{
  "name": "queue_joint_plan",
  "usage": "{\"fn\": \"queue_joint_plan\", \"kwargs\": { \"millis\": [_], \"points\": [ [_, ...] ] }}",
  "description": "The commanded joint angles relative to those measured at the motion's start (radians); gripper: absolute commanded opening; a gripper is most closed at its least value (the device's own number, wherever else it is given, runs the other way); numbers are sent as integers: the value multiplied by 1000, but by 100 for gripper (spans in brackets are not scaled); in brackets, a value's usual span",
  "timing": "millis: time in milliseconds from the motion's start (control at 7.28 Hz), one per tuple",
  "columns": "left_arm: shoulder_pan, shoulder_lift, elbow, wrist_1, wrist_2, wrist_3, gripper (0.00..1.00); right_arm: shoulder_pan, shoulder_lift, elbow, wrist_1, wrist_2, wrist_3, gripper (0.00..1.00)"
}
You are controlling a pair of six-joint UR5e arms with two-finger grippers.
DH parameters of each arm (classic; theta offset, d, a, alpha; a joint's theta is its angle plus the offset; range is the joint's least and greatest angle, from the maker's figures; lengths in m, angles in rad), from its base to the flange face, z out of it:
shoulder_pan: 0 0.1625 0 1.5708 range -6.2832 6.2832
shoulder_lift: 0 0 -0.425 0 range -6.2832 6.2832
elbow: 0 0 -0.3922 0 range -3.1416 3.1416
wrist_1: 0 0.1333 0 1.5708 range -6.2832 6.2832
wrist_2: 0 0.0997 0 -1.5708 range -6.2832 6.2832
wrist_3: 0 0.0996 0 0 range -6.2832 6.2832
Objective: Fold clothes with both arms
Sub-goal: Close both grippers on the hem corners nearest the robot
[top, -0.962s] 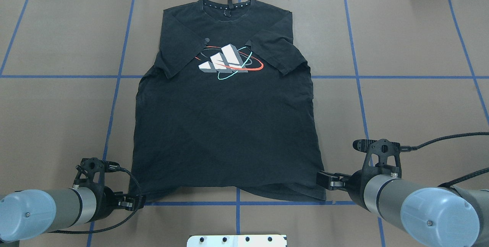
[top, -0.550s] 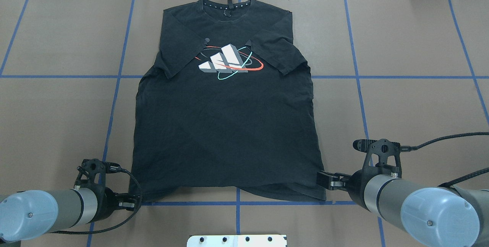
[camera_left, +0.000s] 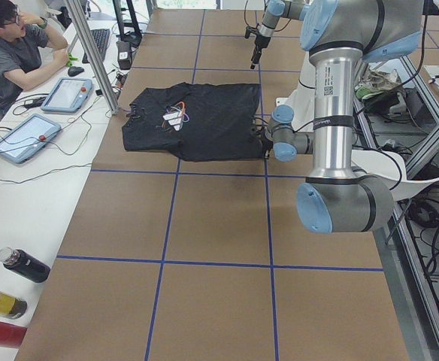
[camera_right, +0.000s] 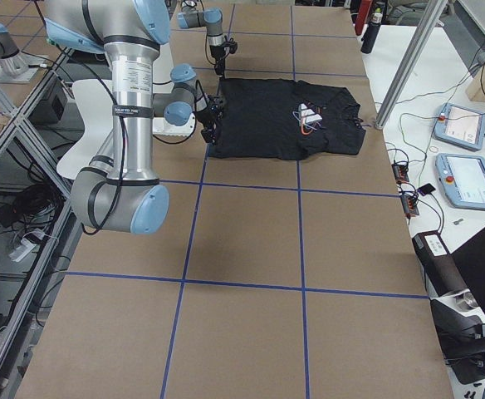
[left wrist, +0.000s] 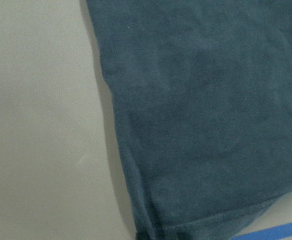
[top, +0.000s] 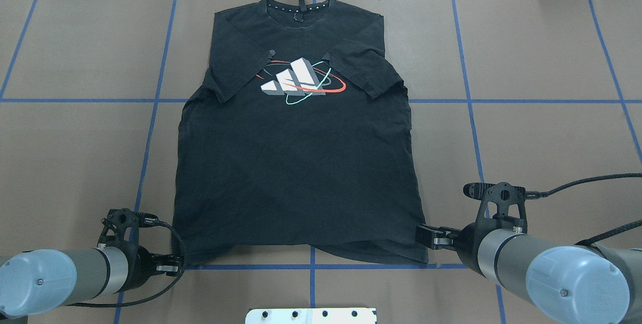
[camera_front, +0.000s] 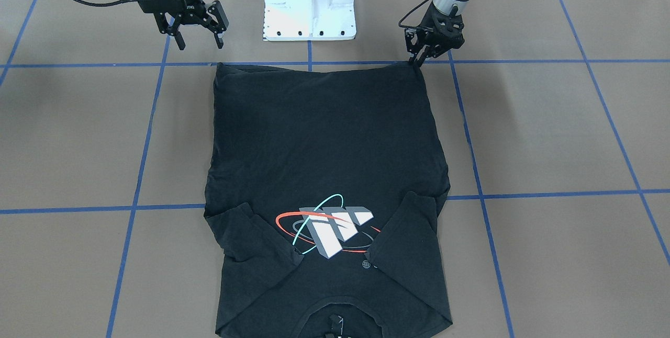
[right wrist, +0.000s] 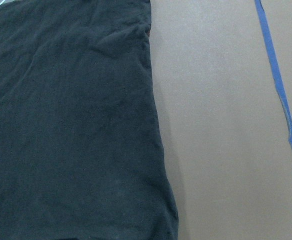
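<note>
Brown paper-covered table (camera_front: 549,128), ruled with blue tape lines (camera_front: 523,194).

Front-facing view: black T-shirt (camera_front: 324,134) flat, print up, sleeves folded inward, hem toward the robot. Left gripper (camera_front: 419,60) at one hem corner, fingers drawing together, not yet pinching it. Right gripper (camera_front: 200,41) just short of the other hem corner, fingers spread, holding nothing.

Overhead view: T-shirt (top: 296,173) centred, collar at the far edge; one gripper at each hem corner.

Side views: garment lies low and flat; too small to add more.

Left wrist view: hem corner runs to the bottom edge of frame.

Right wrist view: side seam and bare table beside it.

Handling, by judgement: light, limp, non-slippery cloth that will sag between grips. Take it at both hem corners, pinching both layers.
</note>
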Motion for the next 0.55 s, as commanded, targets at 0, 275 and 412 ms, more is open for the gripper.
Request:
{"fn": "queue_joint_plan", "kwargs": {
  "millis": [0, 275, 412],
  "points": [
    [-1, 5, 1, 2, 1, 0, 32, 0, 1, 0, 1, 0, 0, 100],
    [-2, 6, 1, 2, -1, 0, 26, 0, 1, 0, 1, 0, 0, 100],
    [-2, 6, 1, 2, -1, -1, 16, 0, 1, 0, -1, -2, 0, 100]
  ]
}}
